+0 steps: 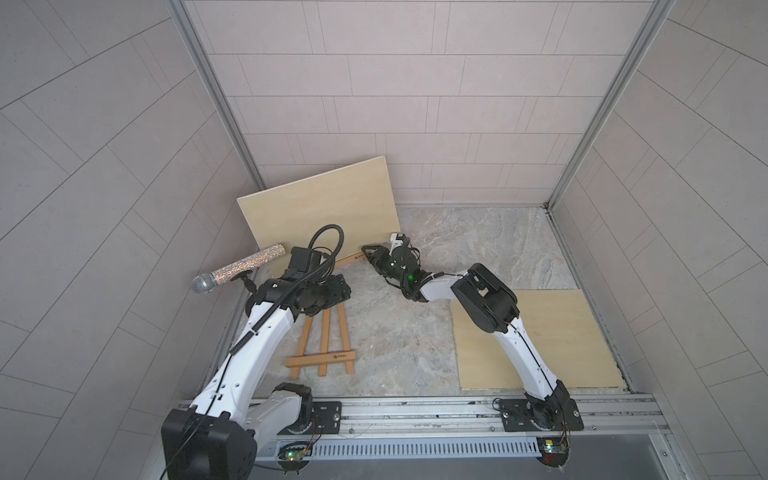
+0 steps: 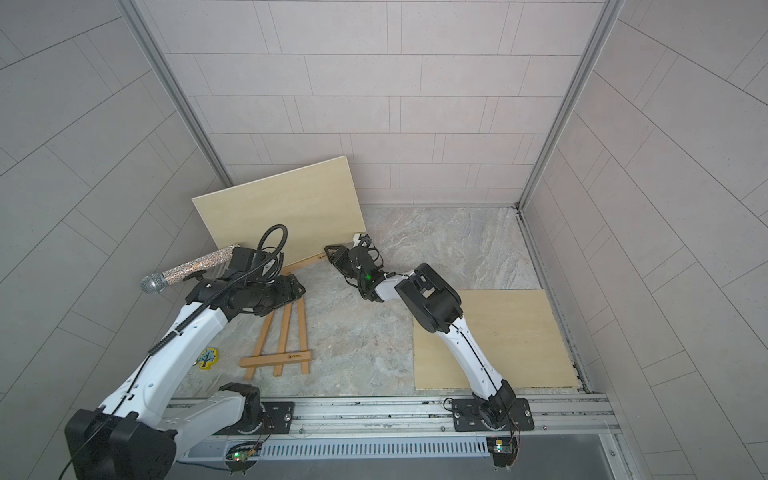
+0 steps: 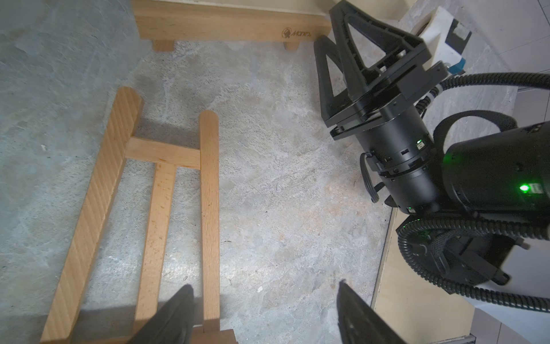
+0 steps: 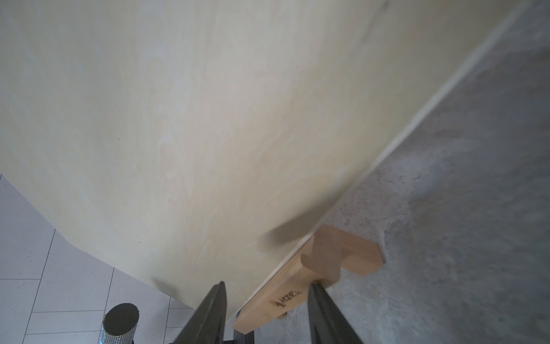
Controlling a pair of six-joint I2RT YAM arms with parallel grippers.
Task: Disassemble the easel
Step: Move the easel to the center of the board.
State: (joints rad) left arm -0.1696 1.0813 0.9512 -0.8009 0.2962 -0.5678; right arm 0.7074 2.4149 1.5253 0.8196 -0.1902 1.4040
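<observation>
Easel ledge [image 4: 285, 295], at ten o'clock, sits between the jaws of the released right gripper [image 4: 268, 284]; left gripper [image 3: 265, 284] gapes; lifting the board [image 1: 320, 208] off seems next.

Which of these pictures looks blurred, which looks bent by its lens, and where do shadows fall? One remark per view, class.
In both top views the wall tiles bow, a wide-lens bend. Right wrist view: the leaning board and easel ledge look smeared, with a dark shadow on the board. Left wrist view: sharp; the easel frame throws shadows on the stone floor.
</observation>
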